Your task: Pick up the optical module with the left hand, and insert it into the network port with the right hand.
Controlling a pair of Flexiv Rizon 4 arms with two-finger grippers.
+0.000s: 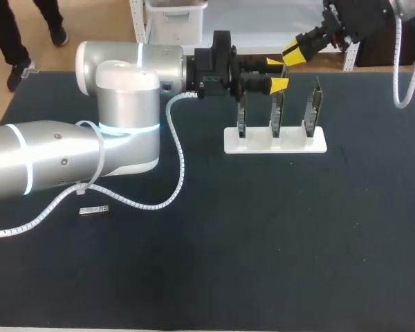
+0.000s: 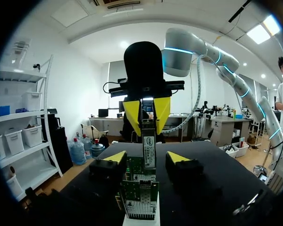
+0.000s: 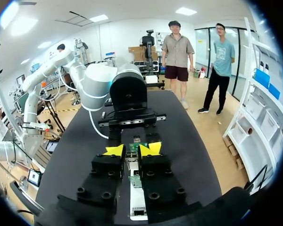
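Note:
The optical module (image 2: 149, 146), a slim silver bar, hangs upright between the yellow fingers of my right gripper (image 2: 147, 113), which is shut on its upper end. My left gripper (image 2: 146, 157) stands open around the module's lower part, with a gap on each side. Right under the module is a green circuit board (image 2: 139, 188) with a metal port cage. In the head view my left gripper (image 1: 278, 74) and right gripper (image 1: 292, 51) meet above the middle board (image 1: 277, 111). In the right wrist view my right gripper (image 3: 132, 149) shows its tips close together.
A white rack (image 1: 319, 144) holds three upright circuit boards at mid table. A second small silver module (image 1: 94, 210) lies flat on the dark mat near my left arm's base. A white cable loops across the mat beside it.

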